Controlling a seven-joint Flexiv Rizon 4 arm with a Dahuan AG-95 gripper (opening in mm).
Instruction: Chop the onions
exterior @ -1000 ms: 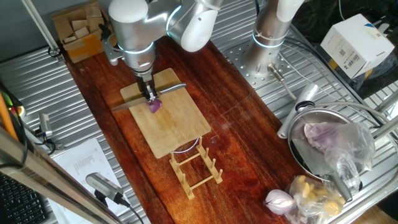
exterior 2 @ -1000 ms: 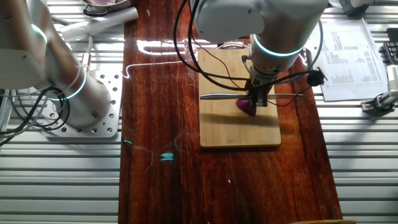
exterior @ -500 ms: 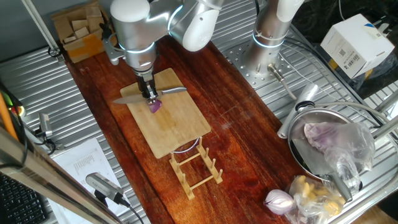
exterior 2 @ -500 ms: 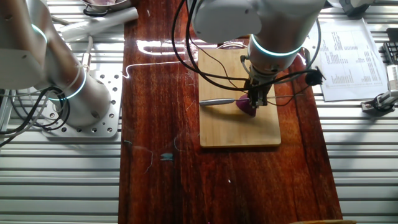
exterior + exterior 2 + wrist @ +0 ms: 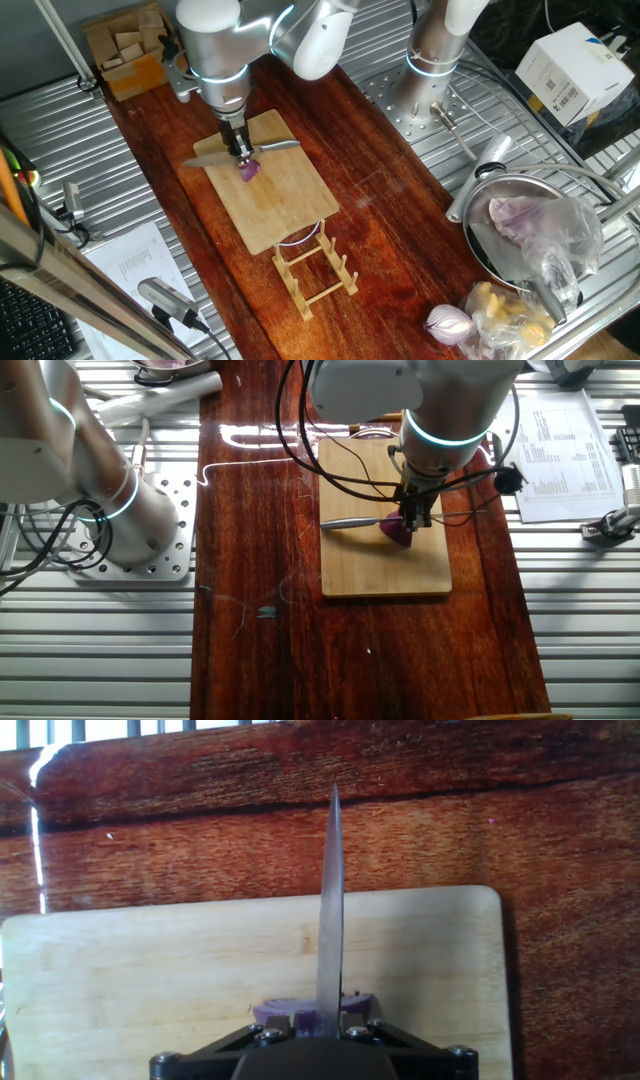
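Steel knife (image 5: pixel 240 154) sits clamped in your pincer (image 5: pixel 240 151), blade lying across the purple onion wedge (image 5: pixel 248 171). That wedge rests at the upper middle of the pale wooden cutting board (image 5: pixel 275 205), on the dark wood surface (image 5: pixel 380 200) at frame centre.

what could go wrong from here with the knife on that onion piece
1. The onion wedge is small and nothing pins it, so it may roll or skid from under the knife instead of splitting.
2. The tool grips the knife near its middle; pressing down might twist the blade in the grip.
3. The cutting board lies loose on the wooden table and may shift under a push.
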